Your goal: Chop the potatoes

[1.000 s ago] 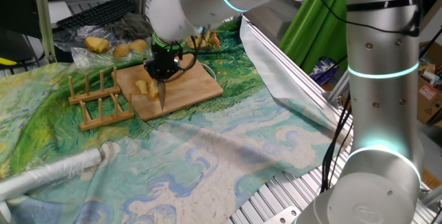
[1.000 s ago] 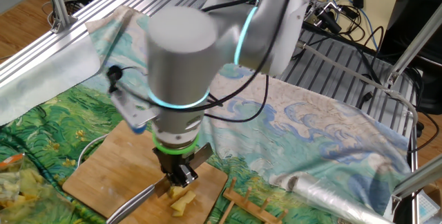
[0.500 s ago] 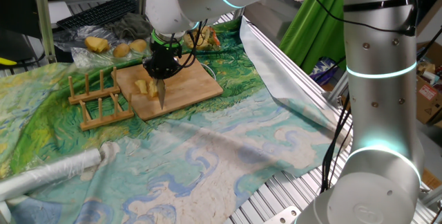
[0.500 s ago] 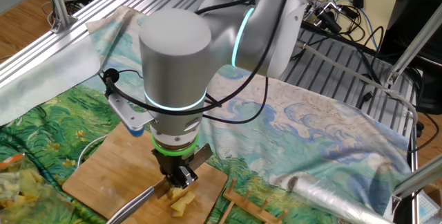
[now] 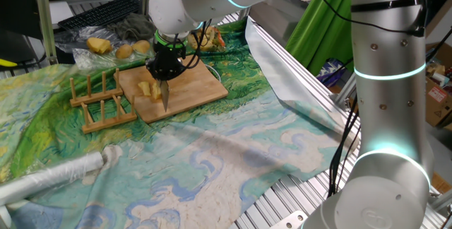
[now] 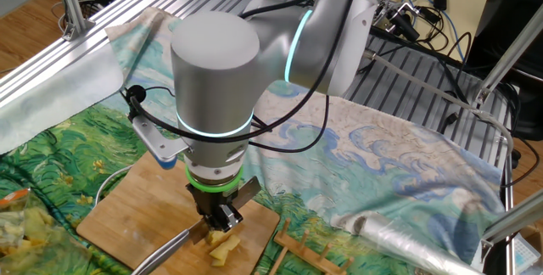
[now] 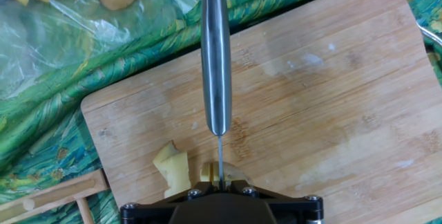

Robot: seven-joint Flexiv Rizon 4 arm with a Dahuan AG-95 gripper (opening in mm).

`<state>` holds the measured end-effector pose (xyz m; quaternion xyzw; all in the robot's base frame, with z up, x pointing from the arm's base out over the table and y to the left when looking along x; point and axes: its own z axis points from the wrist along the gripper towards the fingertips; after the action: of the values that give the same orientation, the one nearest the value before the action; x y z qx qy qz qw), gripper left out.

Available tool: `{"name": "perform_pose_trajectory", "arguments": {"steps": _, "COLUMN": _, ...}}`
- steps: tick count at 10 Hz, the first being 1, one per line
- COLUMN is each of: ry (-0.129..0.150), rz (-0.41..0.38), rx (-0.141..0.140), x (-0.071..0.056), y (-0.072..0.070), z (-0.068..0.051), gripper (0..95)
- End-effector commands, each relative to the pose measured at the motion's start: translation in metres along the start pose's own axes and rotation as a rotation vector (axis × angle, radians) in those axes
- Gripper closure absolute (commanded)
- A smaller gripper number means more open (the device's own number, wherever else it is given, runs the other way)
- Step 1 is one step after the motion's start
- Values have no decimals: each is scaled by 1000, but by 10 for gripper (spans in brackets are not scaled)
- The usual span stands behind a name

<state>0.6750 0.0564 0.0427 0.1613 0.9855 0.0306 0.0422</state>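
The gripper (image 5: 162,73) is clamped shut on the knife (image 7: 216,58), pointed straight down. The potatoes (image 7: 174,171) are seen on the wooden board (image 7: 331,99), at 7 o'clock from the knife handle.

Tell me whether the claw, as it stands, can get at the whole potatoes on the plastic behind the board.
Probably not yet: the claw is shut on the knife, over the cutting board. The whole potatoes lie uncovered, so the path looks free otherwise.
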Motion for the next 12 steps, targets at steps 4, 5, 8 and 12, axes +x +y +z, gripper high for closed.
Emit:
{"name": "perform_pose_trajectory", "arguments": {"steps": 4, "ry": 2, "rz": 2, "rx": 4, "x": 0, "y": 0, "z": 49, "gripper": 950}}
{"name": "perform_pose_trajectory", "arguments": {"steps": 5, "ry": 2, "rz": 3, "rx": 7, "x": 0, "y": 0, "z": 49, "gripper": 950}}
{"name": "perform_pose_trajectory", "arguments": {"steps": 8, "ry": 8, "rz": 3, "rx": 10, "x": 0, "y": 0, "z": 48, "gripper": 950}}
{"name": "perform_pose_trajectory", "arguments": {"steps": 12, "ry": 20, "rz": 8, "rx": 17, "x": 1, "y": 0, "z": 42, "gripper": 760}}
